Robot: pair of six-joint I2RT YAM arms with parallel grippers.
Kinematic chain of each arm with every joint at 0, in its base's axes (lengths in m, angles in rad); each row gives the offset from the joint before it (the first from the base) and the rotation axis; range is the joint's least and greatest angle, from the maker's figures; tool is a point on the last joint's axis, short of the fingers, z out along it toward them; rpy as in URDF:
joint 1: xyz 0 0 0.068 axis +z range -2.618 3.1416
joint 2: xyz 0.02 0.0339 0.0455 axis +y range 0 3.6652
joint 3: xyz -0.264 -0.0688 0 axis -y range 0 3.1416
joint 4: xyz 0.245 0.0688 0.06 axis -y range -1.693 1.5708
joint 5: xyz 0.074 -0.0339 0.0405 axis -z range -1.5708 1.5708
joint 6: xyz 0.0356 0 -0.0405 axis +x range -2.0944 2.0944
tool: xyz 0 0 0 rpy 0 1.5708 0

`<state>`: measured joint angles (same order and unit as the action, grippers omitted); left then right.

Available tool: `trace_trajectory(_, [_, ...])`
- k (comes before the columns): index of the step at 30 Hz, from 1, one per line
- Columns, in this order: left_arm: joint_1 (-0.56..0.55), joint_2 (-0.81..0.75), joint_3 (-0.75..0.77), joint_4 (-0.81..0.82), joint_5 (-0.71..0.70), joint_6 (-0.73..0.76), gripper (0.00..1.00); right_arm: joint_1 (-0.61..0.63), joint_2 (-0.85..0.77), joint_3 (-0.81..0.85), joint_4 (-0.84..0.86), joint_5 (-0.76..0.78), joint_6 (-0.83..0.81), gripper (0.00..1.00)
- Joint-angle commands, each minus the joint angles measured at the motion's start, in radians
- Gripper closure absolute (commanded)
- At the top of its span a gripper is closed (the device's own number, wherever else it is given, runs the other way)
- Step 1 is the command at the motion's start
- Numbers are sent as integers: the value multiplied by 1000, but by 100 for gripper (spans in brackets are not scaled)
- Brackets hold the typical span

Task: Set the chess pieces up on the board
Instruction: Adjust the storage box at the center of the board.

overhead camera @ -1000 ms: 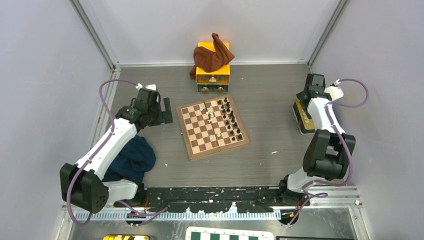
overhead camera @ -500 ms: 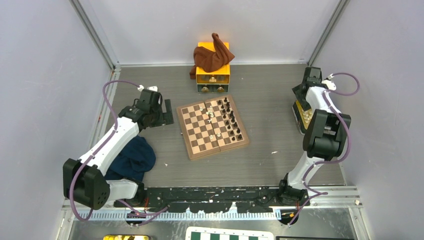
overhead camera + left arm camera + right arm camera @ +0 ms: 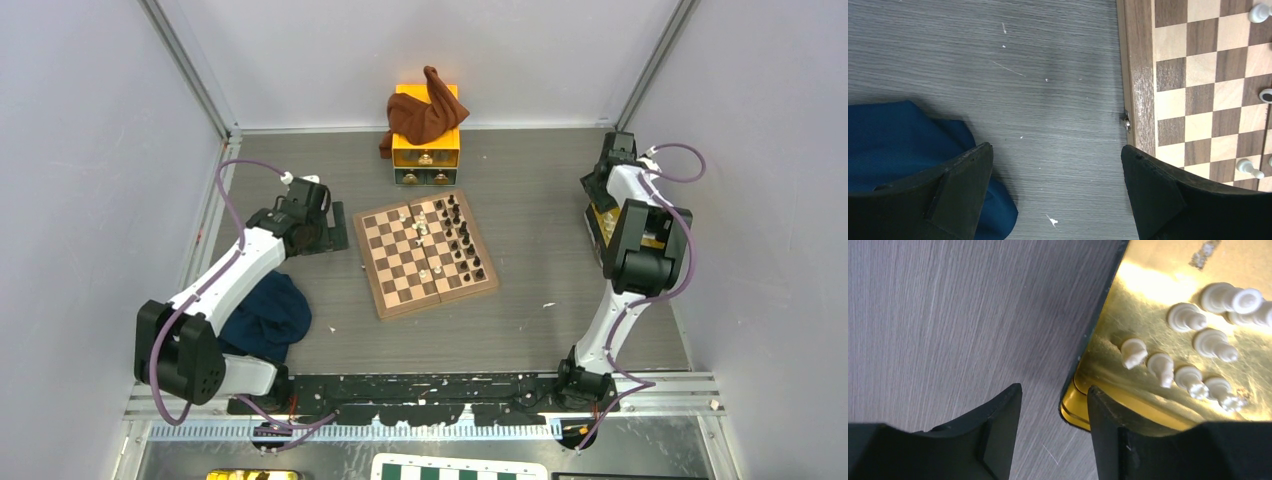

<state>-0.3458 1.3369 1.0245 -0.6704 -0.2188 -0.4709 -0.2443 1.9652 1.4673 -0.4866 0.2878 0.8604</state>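
Right wrist view showed cream-white chess pieces lying in the upper right on a yellow tray, just right of the right gripper, whose fingers stood apart and empty. The left gripper, spread wide, hovered beside the board at the frame's right.

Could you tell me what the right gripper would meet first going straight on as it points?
Probably the gold tray, whose near corner lies between the open fingers of the right gripper; depth is unclear, so possibly the table beside it.
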Motion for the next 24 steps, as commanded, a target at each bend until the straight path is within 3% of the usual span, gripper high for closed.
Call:
trace_trajectory(1, [-4,11,44,15,-39,10,0,-3,37,80,24,-19,-16,49])
trace_trajectory(10, [-4,25,45,-7,-46,3,0,34,122,193,-16,-50,-86,78])
trace_trajectory(24, [-4,-11,-15,-40,-10,-46,1,229,263,422,-98,-42,-103,79])
